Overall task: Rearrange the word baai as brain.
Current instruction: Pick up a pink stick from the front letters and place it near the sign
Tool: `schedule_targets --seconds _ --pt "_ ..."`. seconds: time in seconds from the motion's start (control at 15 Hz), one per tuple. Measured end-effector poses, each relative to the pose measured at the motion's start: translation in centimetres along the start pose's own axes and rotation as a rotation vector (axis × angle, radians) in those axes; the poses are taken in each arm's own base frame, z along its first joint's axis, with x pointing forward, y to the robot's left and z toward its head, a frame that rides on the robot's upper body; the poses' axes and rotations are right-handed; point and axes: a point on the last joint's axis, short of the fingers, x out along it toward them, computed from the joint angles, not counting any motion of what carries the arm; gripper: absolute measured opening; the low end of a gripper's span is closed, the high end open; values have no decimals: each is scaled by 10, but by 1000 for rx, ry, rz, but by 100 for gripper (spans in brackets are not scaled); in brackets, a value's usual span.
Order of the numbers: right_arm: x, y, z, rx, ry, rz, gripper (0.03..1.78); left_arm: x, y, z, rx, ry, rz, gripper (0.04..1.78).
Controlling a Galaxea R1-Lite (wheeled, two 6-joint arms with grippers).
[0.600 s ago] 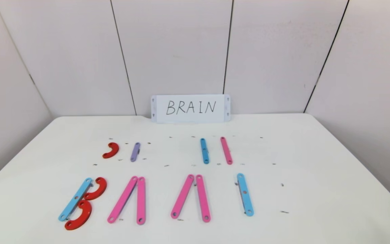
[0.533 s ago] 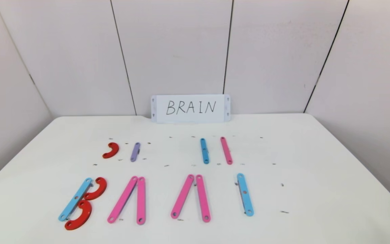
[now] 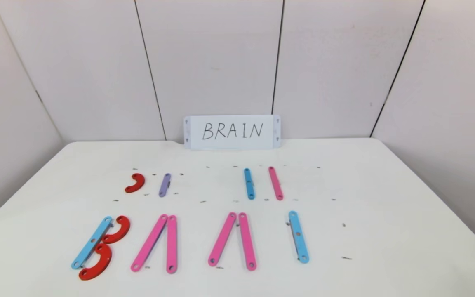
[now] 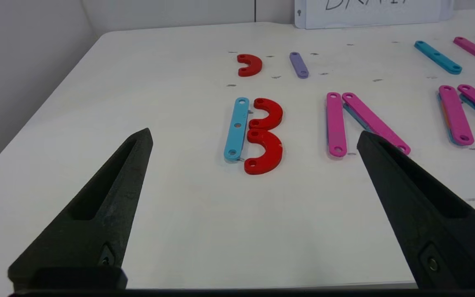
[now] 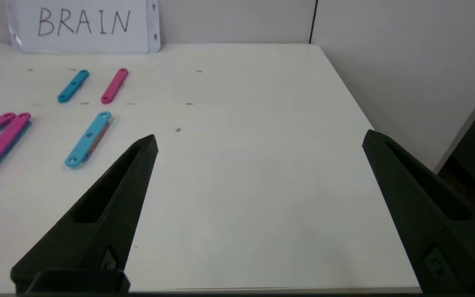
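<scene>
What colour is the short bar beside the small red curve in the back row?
Purple short bar, beside the small red curve; clearest in the head view.

L end effector (image 4: 254, 140) & R end effector (image 5: 260, 140): both wide open, empty, well above the table.

A white card (image 3: 232, 132) handwritten BRAIN is propped against the panelled wall (image 3: 208, 62) at upper centre, on a scuffed white table (image 3: 386, 247).

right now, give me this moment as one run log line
phase: not started | word baai: intact, front row | spare strips: back row | left hand: open, empty, above table | right hand: open, empty
</scene>
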Motion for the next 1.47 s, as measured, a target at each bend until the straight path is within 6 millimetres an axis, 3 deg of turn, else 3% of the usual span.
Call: schedule_targets --seconds 0.27,0.67,0.87,1.13,1.47 --pt "-8 1 50 8 -83 16 174 -2 1 44 1 -45 -2 175" --pt "12 1 142 8 -126 61 174 25 3 146 3 -68 -16 175" --pt "38 3 185 6 -109 96 174 54 4 187 8 -43 -32 175" --pt "89 6 233 5 -75 135 174 99 2 224 14 23 -158 175" --pt "162 18 251 8 28 214 174 164 -1 236 -11 172 -300 175"
